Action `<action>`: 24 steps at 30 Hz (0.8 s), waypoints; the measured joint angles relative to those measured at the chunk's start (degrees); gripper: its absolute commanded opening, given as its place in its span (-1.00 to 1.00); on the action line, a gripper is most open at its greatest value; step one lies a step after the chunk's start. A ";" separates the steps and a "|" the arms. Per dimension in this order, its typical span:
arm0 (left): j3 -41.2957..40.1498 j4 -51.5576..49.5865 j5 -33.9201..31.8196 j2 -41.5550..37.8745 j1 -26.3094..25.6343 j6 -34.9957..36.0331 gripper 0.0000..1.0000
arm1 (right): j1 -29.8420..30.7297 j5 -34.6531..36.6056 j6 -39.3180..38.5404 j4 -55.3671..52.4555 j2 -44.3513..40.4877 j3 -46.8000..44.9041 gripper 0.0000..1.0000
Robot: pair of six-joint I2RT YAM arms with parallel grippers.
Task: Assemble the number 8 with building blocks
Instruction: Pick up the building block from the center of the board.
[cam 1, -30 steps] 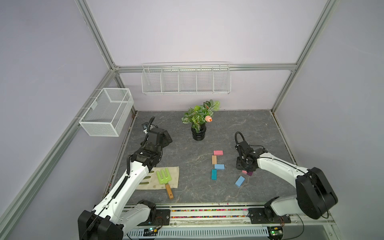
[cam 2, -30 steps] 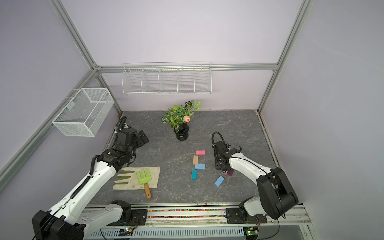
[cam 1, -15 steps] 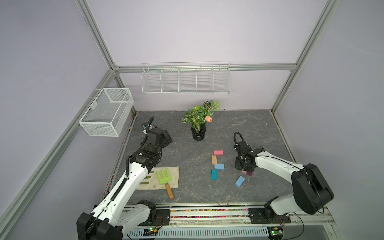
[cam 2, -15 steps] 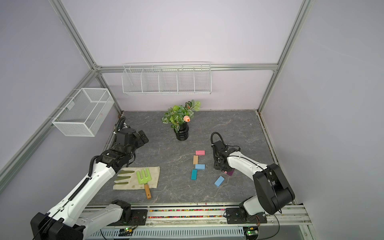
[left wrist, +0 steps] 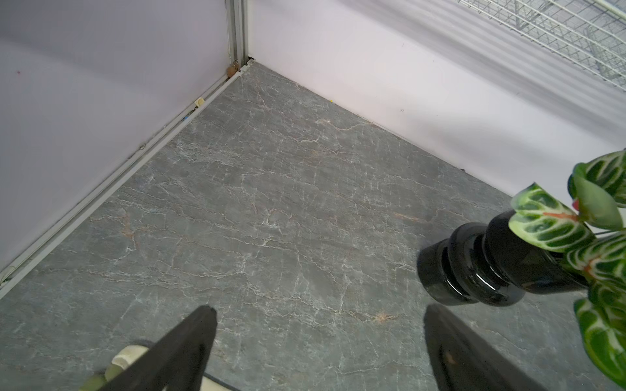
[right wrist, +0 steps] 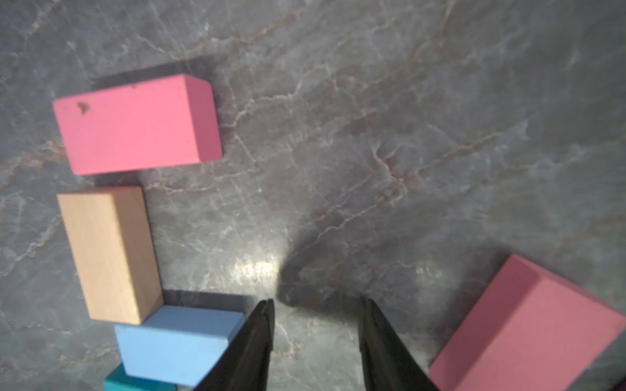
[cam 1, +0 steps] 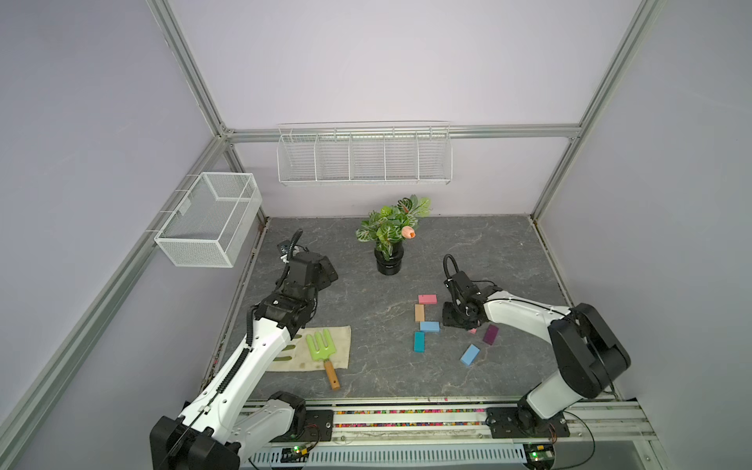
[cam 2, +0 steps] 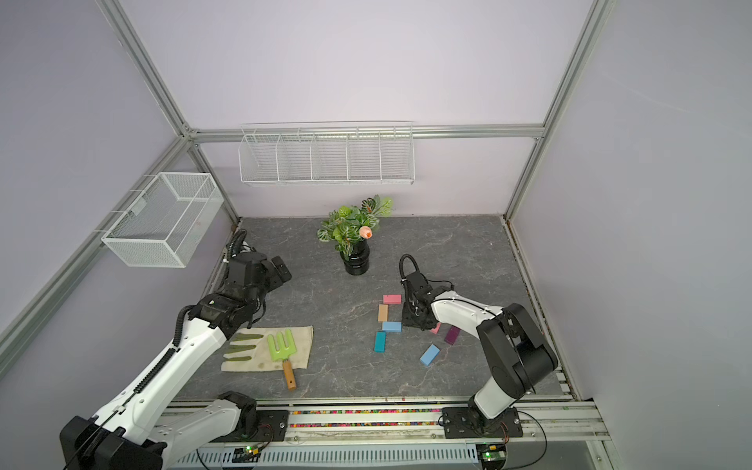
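In both top views the right pincer (cam 2: 421, 324) hides most of one pink block (cam 2: 436, 328). In the right wrist view the edge cuts off that block and the teal block (right wrist: 137, 383). The left wrist view cuts off the plant (left wrist: 603, 237).

From my remote desk I see a grey veined stone-look tabletop (right wrist: 372, 135), smooth with a faint sheen. The pink rectangular block (right wrist: 135, 125) and light blue rectangular block (right wrist: 176, 342) wear matt paint; the tan rectangular block (right wrist: 108, 254) shows bare wood grain. The black ribbed vase (left wrist: 474, 267) is glossy. The green garden fork (cam 1: 321, 346) has a smooth head and wooden handle; the beige mat (cam 1: 344, 342) looks like cloth; the white basket (cam 1: 195, 252) is wire mesh.
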 measured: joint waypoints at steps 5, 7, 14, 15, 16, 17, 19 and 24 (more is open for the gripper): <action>-0.22 -0.13 0.00 0.00 -0.02 -0.02 0.99 | 0.00 3.37 0.04 -4.66 -5.16 -0.09 -0.08; -0.31 -0.20 0.09 0.00 -0.02 -0.02 0.99 | -0.02 5.44 0.42 -6.36 -7.65 0.02 -0.08; -0.48 -0.15 0.24 -0.11 -0.07 -0.13 0.99 | -0.94 11.10 3.02 -10.80 -12.26 -0.79 -0.10; -0.52 -0.17 0.35 -0.11 -0.11 -0.17 0.99 | -1.18 11.39 3.34 -10.80 -12.24 -1.22 -0.09; -0.57 -0.17 0.42 -0.11 -0.11 -0.20 0.99 | -1.38 11.56 3.76 -10.80 -12.20 -1.88 -0.09; -0.57 -0.17 0.46 -0.11 -0.11 -0.20 0.99 | -1.55 11.74 4.39 -10.95 -12.13 -2.43 -0.09; -0.57 -0.17 0.50 -0.17 -0.11 -0.20 0.99 | -1.66 11.91 5.55 -11.02 -11.82 -3.10 -0.09; -0.66 -0.20 0.59 -0.90 -0.11 -0.22 0.99 | -1.86 11.87 8.28 -10.29 -10.97 -3.96 -0.09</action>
